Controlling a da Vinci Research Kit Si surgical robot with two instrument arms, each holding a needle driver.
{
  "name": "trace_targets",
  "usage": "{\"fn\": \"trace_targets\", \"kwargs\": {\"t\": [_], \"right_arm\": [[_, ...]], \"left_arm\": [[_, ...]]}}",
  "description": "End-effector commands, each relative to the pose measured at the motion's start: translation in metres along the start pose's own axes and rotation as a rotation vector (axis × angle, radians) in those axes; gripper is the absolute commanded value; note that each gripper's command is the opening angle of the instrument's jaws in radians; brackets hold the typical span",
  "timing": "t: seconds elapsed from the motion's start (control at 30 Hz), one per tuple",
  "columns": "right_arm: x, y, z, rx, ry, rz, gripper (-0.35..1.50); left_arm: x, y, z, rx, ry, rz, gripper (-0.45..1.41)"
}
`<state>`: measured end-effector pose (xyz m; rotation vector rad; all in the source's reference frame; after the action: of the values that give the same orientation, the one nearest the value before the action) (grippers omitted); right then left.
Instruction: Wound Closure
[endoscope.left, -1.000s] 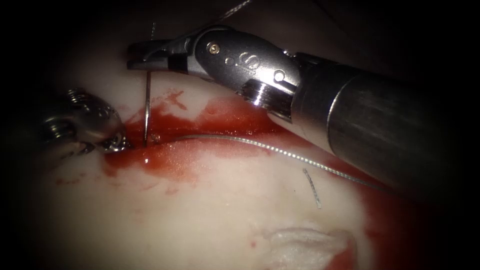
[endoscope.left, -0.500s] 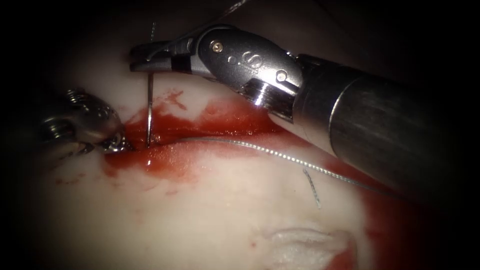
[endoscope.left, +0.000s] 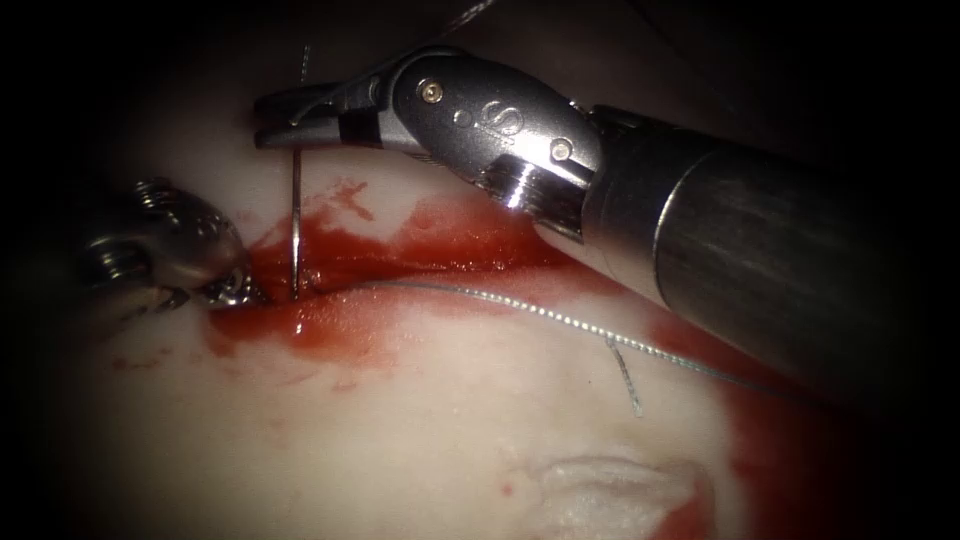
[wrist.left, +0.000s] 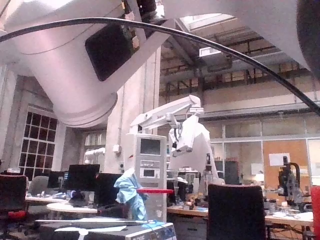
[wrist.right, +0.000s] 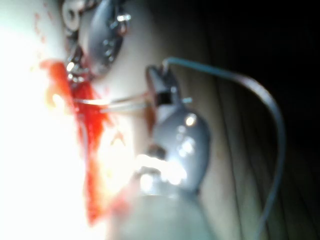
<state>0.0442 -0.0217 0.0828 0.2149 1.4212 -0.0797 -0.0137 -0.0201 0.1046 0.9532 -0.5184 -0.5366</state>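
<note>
Right pincer (endoscope.left: 275, 108) clamped on needle (endoscope.left: 296, 215) standing in red-wet tissue (endoscope.left: 420, 440); left pincer (endoscope.left: 232, 287) unclear.

The needle (endoscope.left: 296, 222) stands upright between the right tool (endoscope.left: 275, 110) above and the cut (endoscope.left: 400, 280) below. The left tool (endoscope.left: 225, 285) lies just left of it; thread (endoscope.left: 560, 320) trails right across the tissue (endoscope.left: 400, 430).

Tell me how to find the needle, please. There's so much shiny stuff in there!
Start at the big right tool coming in from the picture's right; its fingers are shut on the needle. From there it runs straight down into the red fluid at the cut in the tissue. It is smooth, stiff and upright, while the thread beside it is beaded and lies across the tissue.
</note>
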Motion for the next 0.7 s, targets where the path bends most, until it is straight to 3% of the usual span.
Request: {"fn": "trace_targets", "kwargs": {"t": [0.03,0.33,0.7], "right_arm": [[0.0003,0.0013,0.0004,0.002,0.004,0.001,-0.35],[0.0008,0.0017,0.0001,0.018,0.009,0.186,-0.35],[0.0009,0.0018,-0.0001,0.013,0.009,0.264,-0.35]], "left_arm": [[-0.0012,0.0001,-0.0005,-0.003,-0.005,0.005,-0.45],[-0.0012,0.0000,-0.0004,-0.003,-0.004,0.005,-0.45],[-0.0011,0.0001,-0.0003,-0.002,-0.001,0.007,-0.45]]}}
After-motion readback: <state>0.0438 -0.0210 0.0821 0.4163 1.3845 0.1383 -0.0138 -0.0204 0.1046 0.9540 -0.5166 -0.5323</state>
